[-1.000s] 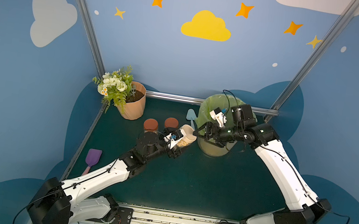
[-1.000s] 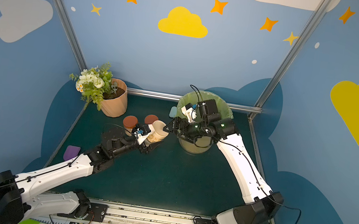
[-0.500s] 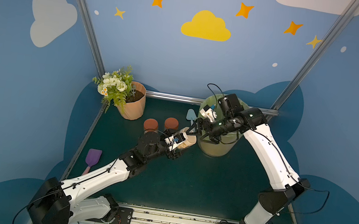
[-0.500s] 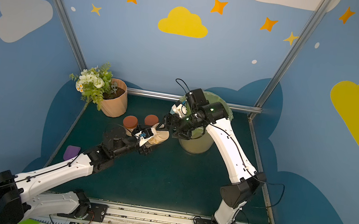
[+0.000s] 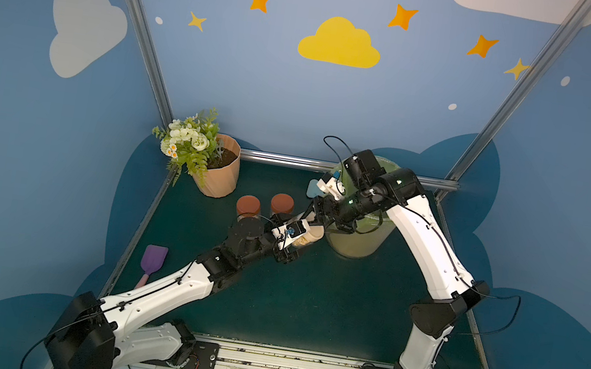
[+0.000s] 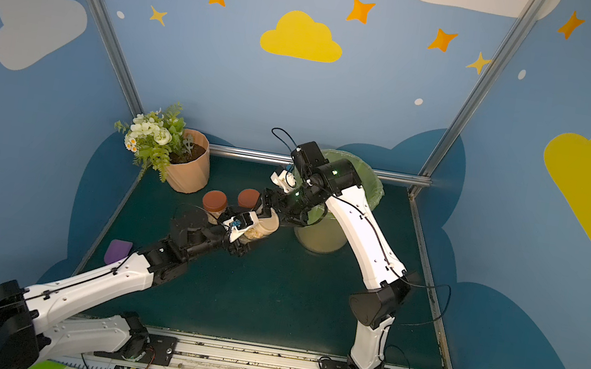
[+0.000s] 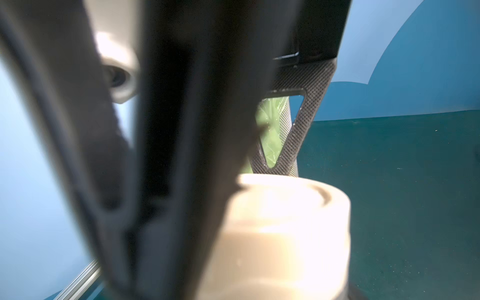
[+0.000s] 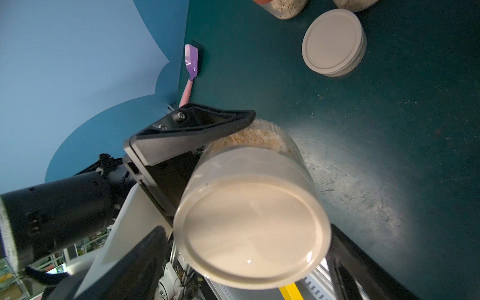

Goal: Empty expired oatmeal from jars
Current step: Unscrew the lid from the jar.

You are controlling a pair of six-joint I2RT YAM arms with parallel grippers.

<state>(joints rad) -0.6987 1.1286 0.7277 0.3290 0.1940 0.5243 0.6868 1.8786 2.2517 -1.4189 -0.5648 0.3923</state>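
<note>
Left gripper: the left gripper [image 5: 293, 241] is clamped on a small clear cylindrical jar with a beige screw lid [image 5: 309, 234]. One black finger [image 8: 192, 127] presses the jar's clear wall in the right wrist view.
Held jar: it is tilted well over and held above the dark green table mat [image 5: 307, 306]. Its lid end points towards the bin, and the lid is on.
Oatmeal: pale tan flaky oatmeal [image 8: 255, 136] shows through the jar wall just behind the lid.
Right gripper: the right gripper [image 5: 316, 218] is at the beige lid [image 8: 252, 231] with a dark finger on either side of it. The finger edges are blurred, so I cannot tell whether they grip the lid.
Other jars: a clear jar with a rust-red lid [image 5: 249, 205] and its twin [image 5: 282, 203] stand upright side by side, just behind the left wrist. Another beige-lidded jar [image 8: 333, 41] stands upright on the mat, seen only from the right wrist.
Bin: a round beige mesh bin with a green liner [image 6: 321, 237] stands at the back, just beside the held jar. The right arm crosses over it.
Elsewhere: a ribbed peach flowerpot with white flowers [image 5: 217, 178] is in the back left corner. A purple spatula with a pink handle [image 5: 153, 259] lies at the mat's left edge.
</note>
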